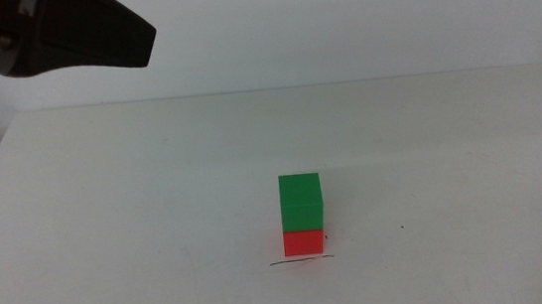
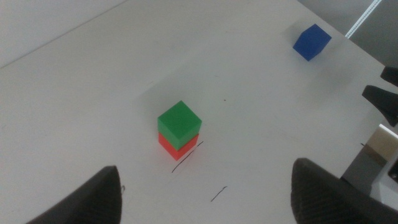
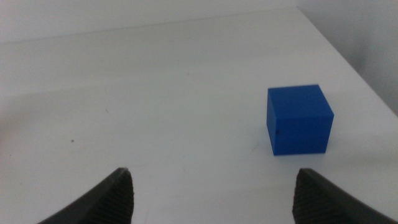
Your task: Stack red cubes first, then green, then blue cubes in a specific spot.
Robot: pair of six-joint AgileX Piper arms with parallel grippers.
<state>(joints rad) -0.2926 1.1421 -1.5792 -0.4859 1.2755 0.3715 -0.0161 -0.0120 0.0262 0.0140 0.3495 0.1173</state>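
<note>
On my left wrist feed the left gripper (image 2: 205, 186) has its jaws spread wide with nothing between them, hanging up above the table and looking down at the stack. In the middle view I only see it as a dark blocky shape in the upper left corner, well away from the cubes. The right gripper (image 3: 211, 190) is also wide open and empty, and its camera looks straight at the blue cube (image 3: 299, 119), which sits beyond the jaws and isn't touching either one. That blue cube is flat on the table near the right-hand edge, one face turned toward the right wrist camera; in the middle view it's just a sliver at the right border. It's a cube, so no long axis to speak of. The green cube (image 1: 301, 202) sits squarely on the red cube (image 1: 303, 242), edges pretty much lined up, and the stack stands upright just behind the thin black line (image 1: 301, 261) drawn on the tabletop. There's a tiny dark speck (image 1: 405, 227) off to the right of the stack. The table (image 1: 137, 205) is plain matte white, with a pale blank wall behind it.
</note>
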